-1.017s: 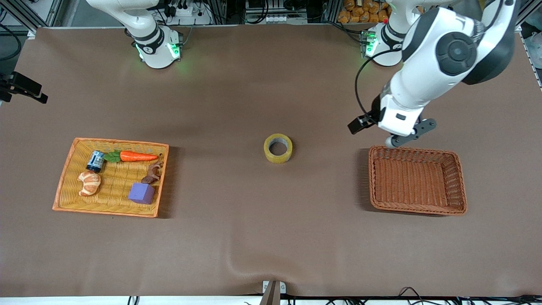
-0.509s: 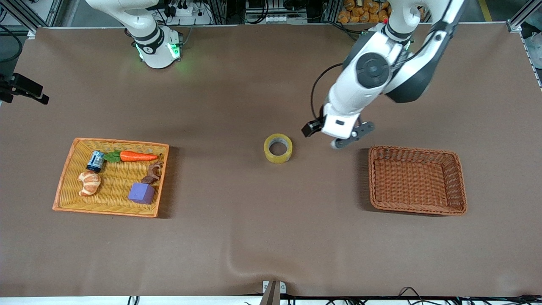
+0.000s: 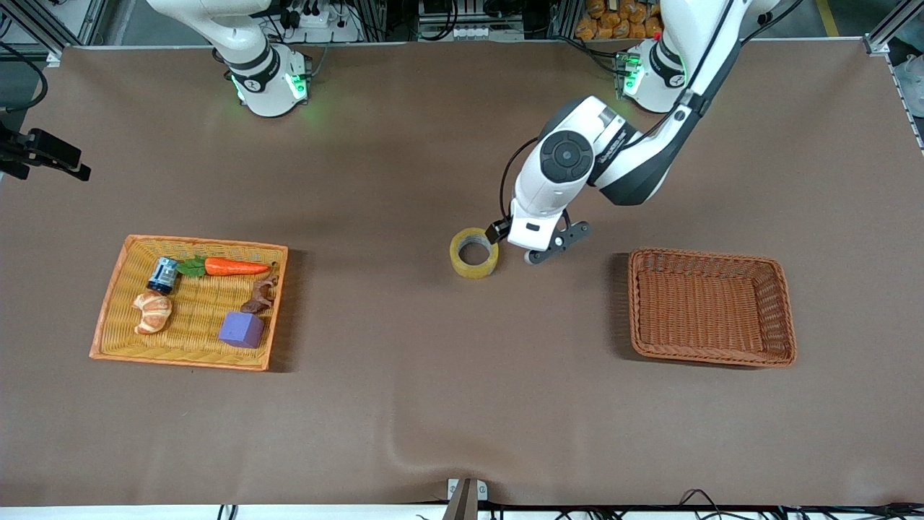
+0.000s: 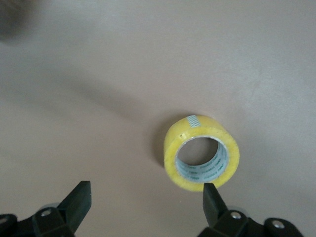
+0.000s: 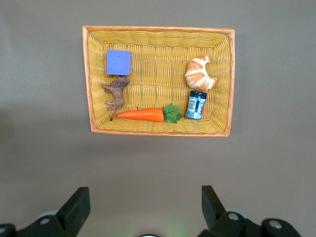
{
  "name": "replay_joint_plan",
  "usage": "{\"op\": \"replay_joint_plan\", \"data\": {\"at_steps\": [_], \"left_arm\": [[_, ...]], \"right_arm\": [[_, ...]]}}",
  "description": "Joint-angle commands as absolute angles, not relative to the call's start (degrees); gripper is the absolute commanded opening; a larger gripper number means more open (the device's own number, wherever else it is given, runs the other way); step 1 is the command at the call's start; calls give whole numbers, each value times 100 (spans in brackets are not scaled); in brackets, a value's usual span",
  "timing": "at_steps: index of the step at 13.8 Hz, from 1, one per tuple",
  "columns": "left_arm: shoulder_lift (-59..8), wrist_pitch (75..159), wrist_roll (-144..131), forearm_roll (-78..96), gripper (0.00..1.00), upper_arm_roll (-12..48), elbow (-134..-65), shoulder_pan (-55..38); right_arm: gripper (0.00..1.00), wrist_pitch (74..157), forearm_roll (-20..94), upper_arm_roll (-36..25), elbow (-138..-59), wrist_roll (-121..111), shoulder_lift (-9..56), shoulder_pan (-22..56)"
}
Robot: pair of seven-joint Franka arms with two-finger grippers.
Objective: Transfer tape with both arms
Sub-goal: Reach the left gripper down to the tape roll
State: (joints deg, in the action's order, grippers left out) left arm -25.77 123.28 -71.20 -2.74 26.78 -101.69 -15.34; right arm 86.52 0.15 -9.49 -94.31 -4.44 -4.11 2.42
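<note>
The tape (image 3: 473, 253), a yellowish ring with a grey-white core, lies flat on the brown table mat between the two baskets. My left gripper (image 3: 540, 247) hangs just beside it, toward the left arm's end of the table. In the left wrist view the left gripper (image 4: 145, 202) is open, with bare mat between its fingers. There the tape (image 4: 202, 153) sits just past one fingertip (image 4: 212, 197), apart from it. My right gripper (image 5: 145, 205) is open and empty, high above the yellow tray (image 5: 91, 79).
The yellow wicker tray (image 3: 108, 318) at the right arm's end holds a carrot (image 3: 234, 266), a croissant toy (image 3: 152, 312), a purple block (image 3: 242, 329), a small jar (image 3: 163, 275) and a brown figure (image 3: 261, 295). A brown wicker basket (image 3: 783, 318) stands at the left arm's end.
My left arm has swung down from over the brown basket's rim across the mat to just beside the tape. Its fingers stayed open. The tape has not moved.
</note>
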Motion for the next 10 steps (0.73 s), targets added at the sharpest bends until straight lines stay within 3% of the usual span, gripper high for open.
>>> {"op": "replay_joint_plan", "data": {"at_steps": [1,10], "left_arm": [[-2917,12786,-7740,-982,100,2672,-10125,-1740],[-3559,13157,-8147,-1415,100,2672,-10125,-1977]], "right_arm": [[100,8675,0,-835,-9396,-519,-387,149],[100,8675,18,-835,-9211,-519,-272,132]]}}
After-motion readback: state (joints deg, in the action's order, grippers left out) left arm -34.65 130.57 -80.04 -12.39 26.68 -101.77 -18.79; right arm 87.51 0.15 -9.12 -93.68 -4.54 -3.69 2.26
